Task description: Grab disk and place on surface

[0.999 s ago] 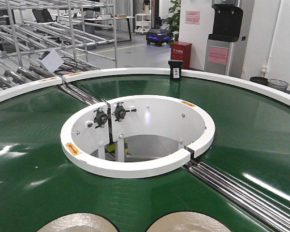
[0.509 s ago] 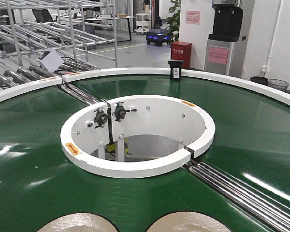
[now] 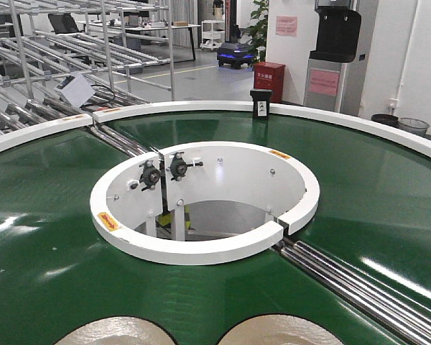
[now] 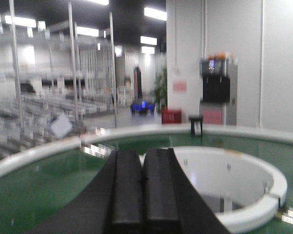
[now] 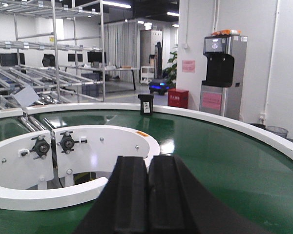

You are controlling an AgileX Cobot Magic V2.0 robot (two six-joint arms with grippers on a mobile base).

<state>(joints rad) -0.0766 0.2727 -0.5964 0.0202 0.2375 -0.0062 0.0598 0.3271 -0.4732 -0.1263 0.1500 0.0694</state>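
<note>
Front-facing view crops what look like two disks [image 3: 115, 332] at green belt [image 3: 50, 237] edge; left gripper [image 4: 144, 190] and right gripper [image 5: 147, 195], pinched empty, presumably poised for pickup.

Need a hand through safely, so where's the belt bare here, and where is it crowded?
Bare: the green belt left of the white inner ring, and the wide stretch right of it to the outer rim. Crowded: the near edge, where two beige disks lie, and the rollers at lower right.
</note>
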